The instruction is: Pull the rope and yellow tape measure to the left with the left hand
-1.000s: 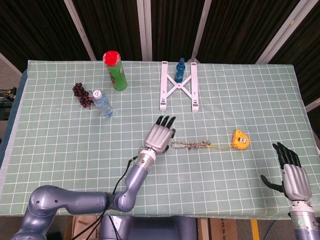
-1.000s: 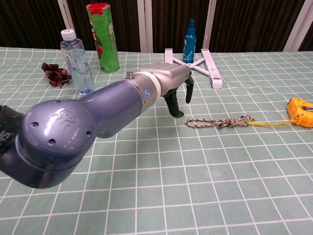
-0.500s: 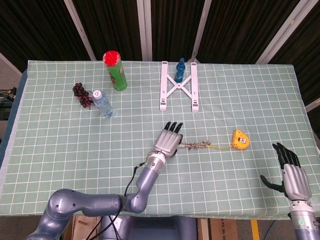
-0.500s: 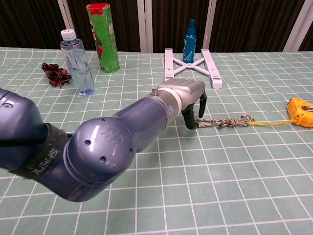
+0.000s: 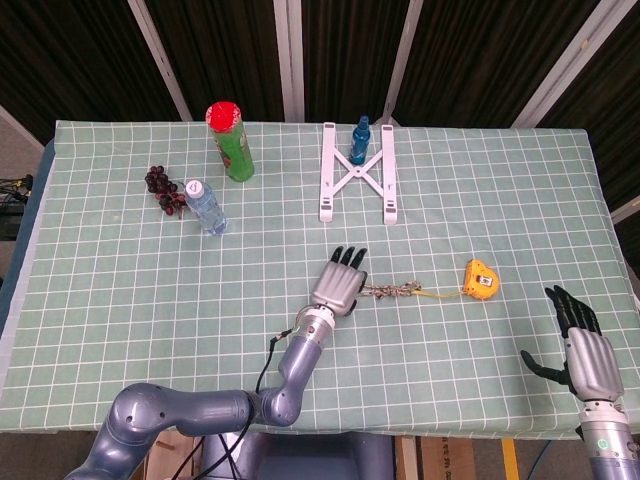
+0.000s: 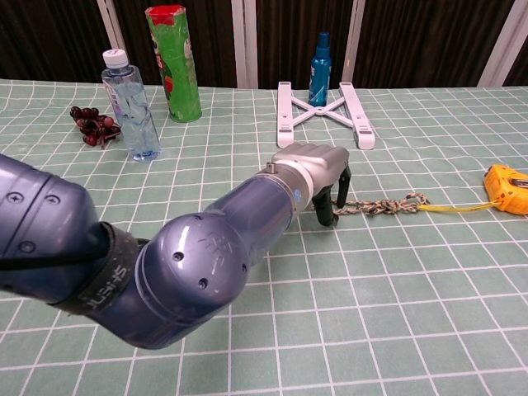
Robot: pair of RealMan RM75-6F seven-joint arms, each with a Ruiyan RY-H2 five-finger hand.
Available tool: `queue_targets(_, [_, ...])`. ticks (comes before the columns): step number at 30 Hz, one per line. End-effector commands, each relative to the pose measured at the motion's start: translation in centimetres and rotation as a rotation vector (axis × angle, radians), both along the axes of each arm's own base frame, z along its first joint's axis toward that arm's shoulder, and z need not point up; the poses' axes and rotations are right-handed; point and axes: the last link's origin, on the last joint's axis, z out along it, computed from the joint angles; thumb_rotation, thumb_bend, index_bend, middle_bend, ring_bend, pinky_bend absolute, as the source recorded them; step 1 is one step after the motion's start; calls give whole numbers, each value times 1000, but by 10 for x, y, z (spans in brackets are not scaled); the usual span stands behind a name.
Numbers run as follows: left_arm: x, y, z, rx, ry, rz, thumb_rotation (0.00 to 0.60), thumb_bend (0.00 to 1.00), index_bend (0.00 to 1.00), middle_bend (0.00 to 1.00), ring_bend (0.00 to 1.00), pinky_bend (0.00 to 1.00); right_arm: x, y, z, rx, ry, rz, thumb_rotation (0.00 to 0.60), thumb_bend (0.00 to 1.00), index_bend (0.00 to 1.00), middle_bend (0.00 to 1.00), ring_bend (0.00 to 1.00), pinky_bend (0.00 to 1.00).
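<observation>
- Your left hand is sitting over the left end of the rope, with its dark fingers pointing down at the table.
- The fingers are touching or almost touching that rope end, but I cannot tell if they are really grabbing it — the hand is hiding that spot.
- The rope is lying flat in a line, running right to a thin yellow strip that is joining it to the yellow tape measure.
- The tape measure is resting on the table, well apart from your left hand.
- Your right hand is hanging by the table's right front corner with its fingers spread — it is holding nothing.
- At the back, a white folding stand is lying flat with a blue bottle standing between its arms.
- On the back left, a green can with a red lid is standing up, with a clear water bottle and dark grapes near it.
</observation>
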Motion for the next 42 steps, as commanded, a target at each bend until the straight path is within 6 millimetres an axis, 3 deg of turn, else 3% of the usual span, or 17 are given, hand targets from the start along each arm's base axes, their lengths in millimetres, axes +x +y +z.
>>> queue_targets(1, [-1,0,-1,0,1,1,600,465,505,28,0,0,0,0,0,-1,1,1,600,270,0,0,0,0])
queue_targets(28, [-5,0,1,18,-10,-8,600,507,557,54,0,0,1,0,0,3,-7,-4,600,269,0,0,0,0])
queue_targets(37, [-6,0,18,54,-28,-47,600,507,560,56,0,0,1,0,0,6,-12,-10,600,269,0,0,0,0])
queue_targets(42, [-20,-2,39,85,-47,-43,600,507,560,59,0,0,1,0,0,5,-9,-8,600,270,0,0,0,0])
